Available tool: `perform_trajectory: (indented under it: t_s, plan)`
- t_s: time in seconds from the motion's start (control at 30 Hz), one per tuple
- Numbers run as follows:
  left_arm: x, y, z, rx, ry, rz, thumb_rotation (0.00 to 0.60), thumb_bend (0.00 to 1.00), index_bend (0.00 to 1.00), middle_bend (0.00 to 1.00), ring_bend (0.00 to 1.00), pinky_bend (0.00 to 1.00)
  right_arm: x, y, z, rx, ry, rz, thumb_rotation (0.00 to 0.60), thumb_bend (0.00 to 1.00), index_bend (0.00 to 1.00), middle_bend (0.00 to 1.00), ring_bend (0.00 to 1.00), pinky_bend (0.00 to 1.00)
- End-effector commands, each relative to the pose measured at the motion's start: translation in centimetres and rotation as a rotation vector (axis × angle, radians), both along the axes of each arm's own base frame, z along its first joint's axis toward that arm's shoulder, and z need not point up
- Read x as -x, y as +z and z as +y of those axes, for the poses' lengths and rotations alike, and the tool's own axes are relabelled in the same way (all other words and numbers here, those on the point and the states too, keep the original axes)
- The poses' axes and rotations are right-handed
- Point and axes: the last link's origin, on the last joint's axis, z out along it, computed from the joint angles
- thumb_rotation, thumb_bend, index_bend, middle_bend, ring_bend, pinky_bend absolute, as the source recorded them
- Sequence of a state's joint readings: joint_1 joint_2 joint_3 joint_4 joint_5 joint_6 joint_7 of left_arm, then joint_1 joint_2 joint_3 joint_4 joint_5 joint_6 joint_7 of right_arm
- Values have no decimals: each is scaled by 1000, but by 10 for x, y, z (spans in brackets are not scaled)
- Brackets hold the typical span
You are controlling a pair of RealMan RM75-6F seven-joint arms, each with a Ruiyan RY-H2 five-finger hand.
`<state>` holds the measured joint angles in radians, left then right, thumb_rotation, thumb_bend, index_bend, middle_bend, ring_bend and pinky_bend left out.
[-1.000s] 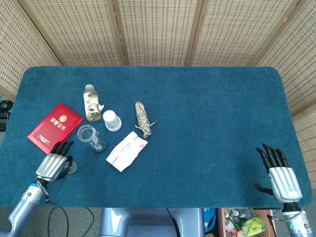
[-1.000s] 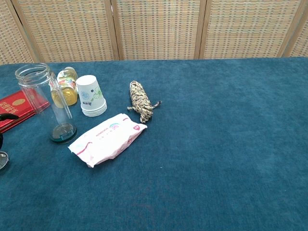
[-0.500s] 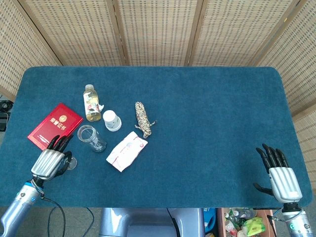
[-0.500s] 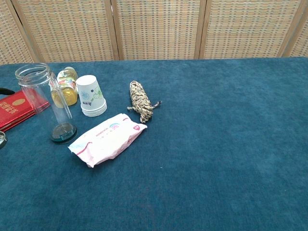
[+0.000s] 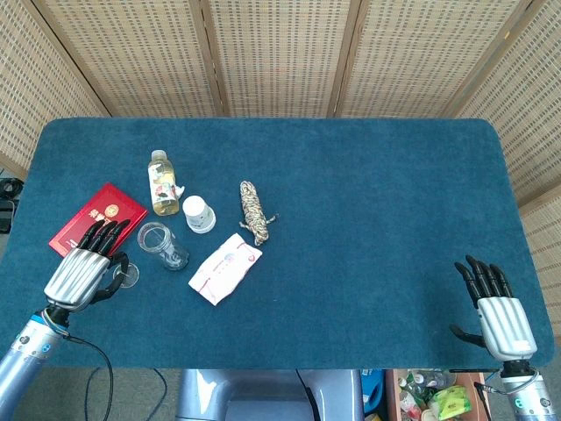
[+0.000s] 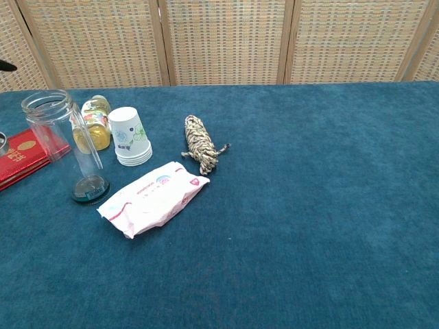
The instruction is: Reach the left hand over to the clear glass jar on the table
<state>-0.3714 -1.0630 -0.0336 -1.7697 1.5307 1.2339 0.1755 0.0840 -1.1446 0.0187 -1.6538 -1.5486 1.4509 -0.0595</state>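
Note:
The clear glass jar (image 5: 162,246) stands upright and lidless on the blue table (image 5: 368,202); in the chest view the jar (image 6: 65,140) is at the far left. My left hand (image 5: 81,267) hovers just left of it, fingers spread and stretched over the near corner of the red booklet (image 5: 96,219), holding a round lid. A small gap separates the thumb side from the jar. Only a dark fingertip (image 6: 5,65) of this hand shows at the chest view's left edge. My right hand (image 5: 495,307) stays open at the table's front right corner.
Behind the jar stand a small bottle of yellow liquid (image 5: 161,182) and a stack of white paper cups (image 5: 198,213). A pack of wipes (image 5: 225,267) lies right of the jar, and a coil of rope (image 5: 254,211) lies beyond it.
My left hand has risen and moved forward from the table's front edge, its fingers now over the red booklet's corner beside the jar. The right hand has not moved.

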Motion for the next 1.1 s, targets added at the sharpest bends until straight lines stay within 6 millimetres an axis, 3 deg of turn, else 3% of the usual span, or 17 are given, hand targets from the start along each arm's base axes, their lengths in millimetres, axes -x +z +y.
perform_trajectory:
  t_s: [0.03,0.47,1.1]
  plan:
    - [-17,11,6,0,-20,-45,600,473,584,0,0,0,0,0,0,0,0,0,600,0,3,0,0,0]
    - [-47,26,28,-4,-40,-44,600,472,584,0,0,0,0,0,0,-1,-1,0,600,0,3,0,0,0]
    - [-47,16,64,-16,25,4,600,472,584,0,0,0,1,-2,-1,-10,-5,5,600,0,3,0,0,0]
